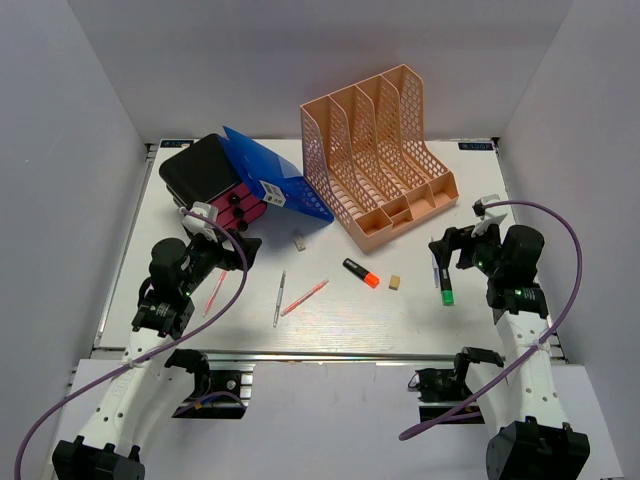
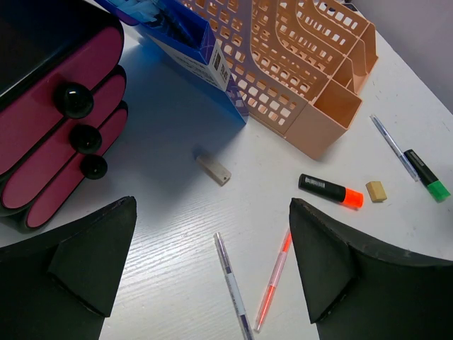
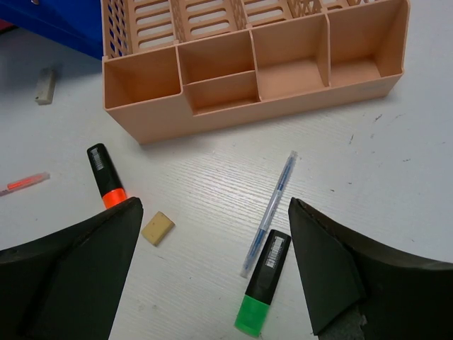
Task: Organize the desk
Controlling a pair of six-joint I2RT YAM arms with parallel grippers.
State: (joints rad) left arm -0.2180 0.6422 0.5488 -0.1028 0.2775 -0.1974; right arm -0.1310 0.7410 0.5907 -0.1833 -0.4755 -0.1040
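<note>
The left tool [image 2: 212, 205] and right tool [image 3: 212, 202], nearest the lens in their wrist views, each have jaws spread wide and hold nothing. They are poised above the large white rectangular desk [image 1: 330, 325], which fills the middle of the overhead view. Sorting appears not yet begun. Loose on the desk lie a black-capped orange highlighter [image 1: 361, 272], a small tan eraser [image 1: 395, 283], a black-bodied green highlighter [image 3: 263, 283] just beside a clear blue pen [image 3: 269, 212], a small white block [image 1: 298, 241], a slim grey pen [image 1: 279, 298], a pink-orange pen [image 1: 304, 297] and a second pink pen [image 1: 215, 292] nearer the left arm. Containers: the peach mesh plastic file rack [image 1: 385, 160] at the back has front trays and upright slots that are empty as far as visible. The black drawer unit with three magenta drawers [image 1: 215, 185] is shut, its contents hidden. A blue cardboard box [image 1: 275, 185] leans against that unit, its interior unseen.
</note>
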